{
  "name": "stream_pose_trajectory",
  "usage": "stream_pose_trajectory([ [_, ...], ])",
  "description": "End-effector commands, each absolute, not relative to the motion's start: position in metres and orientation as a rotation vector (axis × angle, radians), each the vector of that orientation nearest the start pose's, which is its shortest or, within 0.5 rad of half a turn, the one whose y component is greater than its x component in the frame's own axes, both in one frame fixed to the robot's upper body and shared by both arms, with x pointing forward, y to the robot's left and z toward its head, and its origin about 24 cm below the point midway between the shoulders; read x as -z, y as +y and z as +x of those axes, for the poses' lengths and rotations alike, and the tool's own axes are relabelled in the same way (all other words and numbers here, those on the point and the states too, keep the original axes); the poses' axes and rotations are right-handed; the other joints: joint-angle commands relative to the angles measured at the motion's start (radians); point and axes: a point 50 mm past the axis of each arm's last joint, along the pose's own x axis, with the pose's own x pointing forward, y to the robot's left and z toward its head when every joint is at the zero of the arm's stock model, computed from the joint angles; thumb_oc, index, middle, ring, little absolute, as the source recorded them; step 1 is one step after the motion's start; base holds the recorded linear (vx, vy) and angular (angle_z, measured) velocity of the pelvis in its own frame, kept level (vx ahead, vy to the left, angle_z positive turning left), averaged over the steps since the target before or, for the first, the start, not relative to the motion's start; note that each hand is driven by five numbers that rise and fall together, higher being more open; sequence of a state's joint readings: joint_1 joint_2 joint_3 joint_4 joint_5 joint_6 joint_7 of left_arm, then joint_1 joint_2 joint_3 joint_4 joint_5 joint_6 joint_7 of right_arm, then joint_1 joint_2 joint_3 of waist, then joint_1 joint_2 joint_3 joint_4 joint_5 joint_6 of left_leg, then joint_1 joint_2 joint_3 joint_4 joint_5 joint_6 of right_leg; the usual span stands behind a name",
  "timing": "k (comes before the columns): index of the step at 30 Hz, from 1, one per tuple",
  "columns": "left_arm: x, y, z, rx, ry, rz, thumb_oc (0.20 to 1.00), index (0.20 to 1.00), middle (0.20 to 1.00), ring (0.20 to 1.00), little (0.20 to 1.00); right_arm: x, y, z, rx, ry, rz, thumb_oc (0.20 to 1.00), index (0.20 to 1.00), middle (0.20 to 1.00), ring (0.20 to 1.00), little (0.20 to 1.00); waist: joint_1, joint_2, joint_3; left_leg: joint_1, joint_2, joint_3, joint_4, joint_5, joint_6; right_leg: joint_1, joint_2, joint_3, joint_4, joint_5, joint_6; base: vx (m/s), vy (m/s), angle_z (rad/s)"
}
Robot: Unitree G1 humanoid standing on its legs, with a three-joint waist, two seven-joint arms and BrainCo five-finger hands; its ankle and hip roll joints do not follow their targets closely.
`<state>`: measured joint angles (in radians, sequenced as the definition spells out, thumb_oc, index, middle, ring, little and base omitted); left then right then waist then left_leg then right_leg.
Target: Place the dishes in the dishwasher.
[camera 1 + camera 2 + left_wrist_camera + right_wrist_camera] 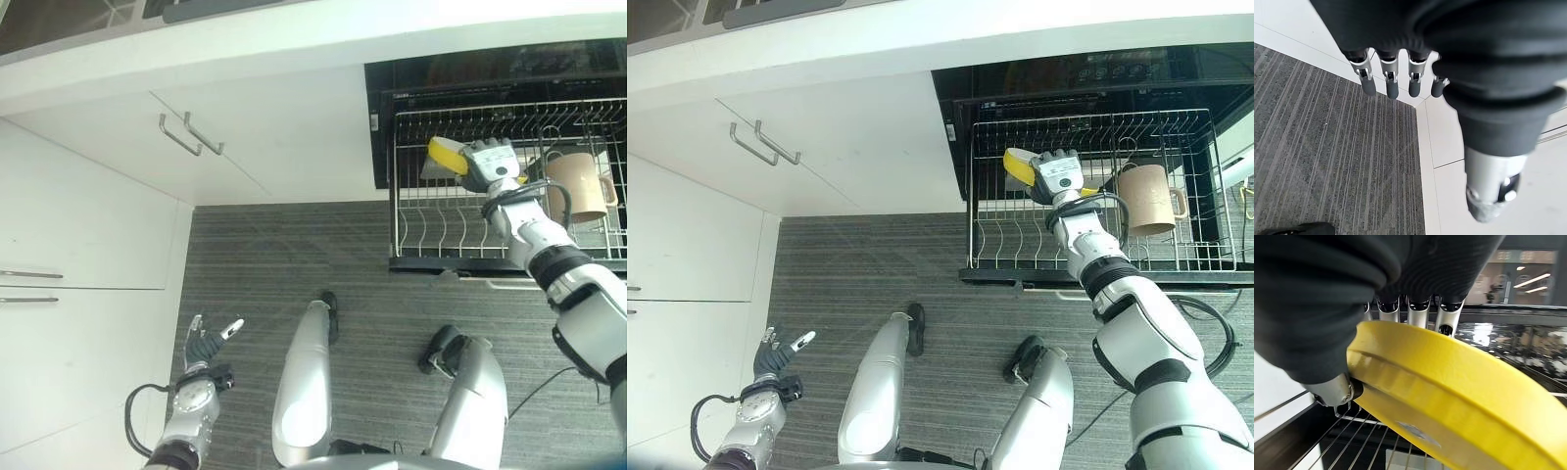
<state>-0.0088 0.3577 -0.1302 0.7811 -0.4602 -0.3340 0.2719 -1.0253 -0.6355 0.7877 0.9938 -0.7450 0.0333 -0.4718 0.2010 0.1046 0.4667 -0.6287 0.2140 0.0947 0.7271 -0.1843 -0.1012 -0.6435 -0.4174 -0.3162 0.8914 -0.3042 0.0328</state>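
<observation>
Right robot hand (1058,176) grips yellow plate (1019,164) over the wire rack (1087,257), beside a mug (1144,199).

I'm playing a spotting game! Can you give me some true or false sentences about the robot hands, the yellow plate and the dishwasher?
1. The right robot hand holds a yellow plate. True.
2. The dishwasher rack is pushed in and shut away. False: it is pulled out over the floor.
3. A beige mug sits in the rack. True.
4. The left robot hand grips a spoon. False: it hangs over the floor with relaxed fingers and holds nothing.
5. The plate already stands between the rack's wires. False: the hand holds it above the rack.
</observation>
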Motion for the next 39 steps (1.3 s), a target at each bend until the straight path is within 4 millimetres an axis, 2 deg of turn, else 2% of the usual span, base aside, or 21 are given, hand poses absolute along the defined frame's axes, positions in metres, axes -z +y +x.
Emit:
stream_pose_trajectory([
  [1,0.063,0.283,0.191,-0.466,0.377,0.100,1.000,1.000,1.000,1.000,1.000,-0.180,-0.220,0.405,0.203,-0.306,-1.838,0.200,0.200,0.200,0.200,0.200,0.032,0.000,-0.003,0.018,0.066,-0.039,-0.078,0.016,-0.040,0.008,-0.099,0.067,0.000,-0.016,0.112,0.00,0.000,0.00],
  [4,0.062,0.283,0.192,-0.462,0.371,0.094,1.000,1.000,1.000,1.000,1.000,-0.174,-0.219,0.406,0.157,-0.257,-1.834,0.200,0.200,0.200,0.200,0.200,0.036,0.006,-0.002,0.007,0.066,-0.037,-0.073,0.016,-0.037,-0.007,-0.104,0.068,0.004,-0.011,0.113,0.02,0.003,0.00],
  [5,0.061,0.284,0.192,-0.462,0.368,0.093,1.000,1.000,1.000,1.000,1.000,-0.172,-0.219,0.406,0.133,-0.243,-1.836,0.200,0.200,0.200,0.200,0.200,0.038,0.007,0.002,0.011,0.069,-0.036,-0.057,-0.009,-0.043,-0.004,-0.107,0.072,0.023,-0.035,0.124,0.00,0.000,0.00],
  [6,0.059,0.285,0.193,-0.462,0.357,0.091,1.000,1.000,1.000,1.000,1.000,-0.171,-0.218,0.407,0.113,-0.232,-1.830,0.200,0.200,0.200,0.200,0.200,0.039,0.008,0.000,-0.004,0.065,-0.035,-0.066,0.016,-0.036,-0.020,-0.107,0.069,0.018,-0.014,0.114,0.04,-0.006,0.01],
  [7,0.058,0.286,0.194,-0.461,0.353,0.088,1.000,1.000,1.000,1.000,1.000,-0.170,-0.216,0.407,0.092,-0.227,-1.839,0.200,0.200,0.200,0.200,0.200,0.040,0.009,0.003,-0.001,0.068,-0.035,-0.042,-0.013,-0.042,-0.018,-0.111,0.075,0.041,-0.041,0.124,0.00,0.000,0.00],
  [12,0.057,0.283,0.196,-0.454,0.343,0.073,1.000,1.000,1.000,1.000,1.000,-0.163,-0.213,0.408,0.061,-0.167,-1.828,0.200,0.200,0.200,0.200,0.200,0.039,0.013,0.002,-0.043,0.071,-0.039,0.020,-0.040,-0.040,-0.061,-0.122,0.088,0.097,-0.063,0.120,0.01,-0.005,0.00],
  [15,0.058,0.279,0.196,-0.447,0.344,0.064,1.000,1.000,1.000,1.000,1.000,-0.158,-0.222,0.407,0.081,-0.060,-1.758,0.200,0.200,0.200,0.200,0.200,0.036,0.019,0.002,-0.068,0.074,-0.037,0.062,-0.059,-0.038,-0.087,-0.129,0.099,0.126,-0.074,0.116,0.02,0.005,0.05],
  [19,0.058,0.278,0.196,-0.449,0.343,0.060,1.000,1.000,1.000,1.000,1.000,-0.138,-0.234,0.402,0.055,0.105,-1.706,0.200,0.200,0.200,0.200,0.200,0.032,0.022,0.003,-0.086,0.073,-0.038,0.095,-0.071,-0.036,-0.102,-0.126,0.112,0.156,-0.093,0.114,0.03,0.002,0.00],
  [20,0.058,0.278,0.195,-0.451,0.346,0.062,1.000,1.000,1.000,1.000,1.000,-0.132,-0.235,0.401,0.041,0.150,-1.681,0.501,0.501,0.501,0.501,0.501,0.032,0.022,0.005,-0.088,0.076,-0.040,0.102,-0.073,-0.038,-0.103,-0.127,0.114,0.165,-0.099,0.113,0.06,-0.017,0.02],
  [21,0.058,0.279,0.194,-0.452,0.348,0.064,1.000,1.000,1.000,1.000,1.000,-0.126,-0.235,0.400,0.022,0.178,-1.662,0.953,0.953,0.953,0.953,0.953,0.031,0.021,0.006,-0.087,0.078,-0.039,0.104,-0.073,-0.039,-0.101,-0.128,0.115,0.168,-0.101,0.113,0.07,-0.016,0.02],
  [22,0.057,0.279,0.195,-0.450,0.350,0.066,1.000,1.000,1.000,1.000,1.000,-0.123,-0.236,0.399,0.020,0.189,-1.644,1.000,1.000,1.000,1.000,1.000,0.030,0.020,0.006,-0.087,0.078,-0.039,0.106,-0.074,-0.039,-0.100,-0.129,0.115,0.170,-0.102,0.113,0.05,-0.012,0.01],
  [32,0.057,0.278,0.196,-0.457,0.357,0.082,1.000,1.000,1.000,1.000,1.000,-0.113,-0.236,0.396,0.066,0.216,-1.523,1.000,1.000,1.000,1.000,1.000,0.024,0.021,0.013,-0.068,0.089,-0.031,0.079,-0.054,-0.046,-0.082,-0.125,0.112,0.156,-0.093,0.118,0.02,-0.007,0.00],
  [36,0.057,0.276,0.198,-0.451,0.361,0.079,1.000,1.000,1.000,1.000,1.000,-0.111,-0.239,0.394,0.133,0.221,-1.349,1.000,1.000,1.000,1.000,1.000,0.018,0.020,0.018,-0.056,0.093,-0.032,0.066,-0.045,-0.046,-0.071,-0.117,0.112,0.147,-0.089,0.114,0.02,-0.010,-0.01],
  [39,0.059,0.273,0.197,-0.454,0.375,0.073,1.000,1.000,1.000,1.000,1.000,-0.121,-0.238,0.396,0.212,0.171,-1.045,1.000,1.000,1.000,1.000,1.000,0.009,0.018,0.023,-0.035,0.095,-0.030,0.029,-0.024,-0.050,-0.053,-0.105,0.110,0.125,-0.079,0.112,0.01,0.002,0.00],
])
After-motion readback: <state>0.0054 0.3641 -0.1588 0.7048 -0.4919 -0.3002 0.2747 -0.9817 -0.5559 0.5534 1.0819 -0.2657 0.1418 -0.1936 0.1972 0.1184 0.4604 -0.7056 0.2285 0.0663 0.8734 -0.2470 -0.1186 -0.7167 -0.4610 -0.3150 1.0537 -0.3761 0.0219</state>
